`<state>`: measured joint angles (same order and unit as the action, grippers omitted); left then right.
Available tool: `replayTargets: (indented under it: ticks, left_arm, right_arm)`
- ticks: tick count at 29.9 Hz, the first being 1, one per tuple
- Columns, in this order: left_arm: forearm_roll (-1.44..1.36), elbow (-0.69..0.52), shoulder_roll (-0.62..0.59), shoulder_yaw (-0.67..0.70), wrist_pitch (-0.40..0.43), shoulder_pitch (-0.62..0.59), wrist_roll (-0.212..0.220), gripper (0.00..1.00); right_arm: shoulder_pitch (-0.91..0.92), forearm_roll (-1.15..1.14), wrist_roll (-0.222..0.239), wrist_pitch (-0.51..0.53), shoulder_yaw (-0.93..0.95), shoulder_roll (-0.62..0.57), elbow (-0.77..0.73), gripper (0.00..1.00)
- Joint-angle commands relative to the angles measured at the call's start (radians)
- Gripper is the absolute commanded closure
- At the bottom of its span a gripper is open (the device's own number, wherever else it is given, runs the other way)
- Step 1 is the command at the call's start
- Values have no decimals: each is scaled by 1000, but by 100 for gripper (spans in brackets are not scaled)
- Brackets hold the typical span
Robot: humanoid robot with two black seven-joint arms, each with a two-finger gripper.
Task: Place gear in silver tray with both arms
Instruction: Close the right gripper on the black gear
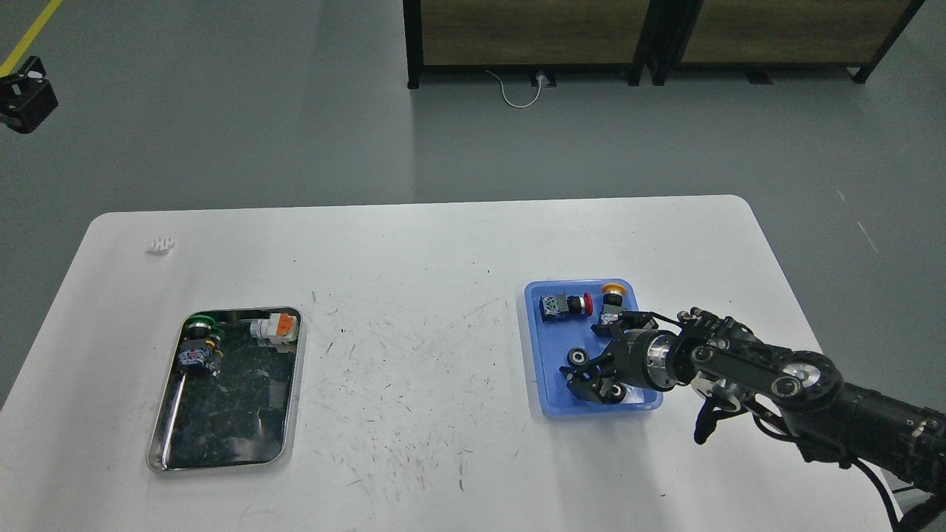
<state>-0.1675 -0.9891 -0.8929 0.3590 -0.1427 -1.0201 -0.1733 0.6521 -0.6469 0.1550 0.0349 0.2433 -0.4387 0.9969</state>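
A white desk (pixel 414 310) is carrying two trays, and its middle is showing many dark scuff marks. The silver tray (pixel 166 451) is lying near the desk's left edge, well apart from the blue tray (pixel 533 347), which is sitting toward the right edge. Inside the silver tray, two parts are resting along its far rim: a green-capped push button (pixel 199 343) in the far left corner and a white switch with an orange block (pixel 275 329) in the far right corner; the rest of its dark bottom is reflecting light. The right arm (pixel 813 391) is reaching in from the desk's near right corner, and the right gripper (pixel 591 373) is hanging over the near right part of the blue tray, its dark fingers (pixel 584 388) spreading apart around a small black piece I cannot make out clearly, so I cannot tell whether they are holding anything. A small black ring-shaped gear (pixel 577 358) is lying just beside those fingers, inside the blue tray. Along the blue tray's far rim a red-capped button (pixel 563 305) and a yellow-capped button (pixel 612 294) are sitting side by side. A small white object (pixel 160 244) is lying near the desk's far left corner. The left arm is mostly out of sight.
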Motion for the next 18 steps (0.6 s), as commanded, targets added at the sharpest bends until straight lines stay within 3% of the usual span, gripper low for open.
replayTargets:
  ticks: [1,18]
  left_arm:
    - [-1,0,-1,0,0,0,1,2]
    - [-3,12,-1,-3,-9,2,1,2]
  right_arm:
    - [0,3,-5,3,2,6,0,14]
    - [-32,9,-6,28,25,-12,6,33]
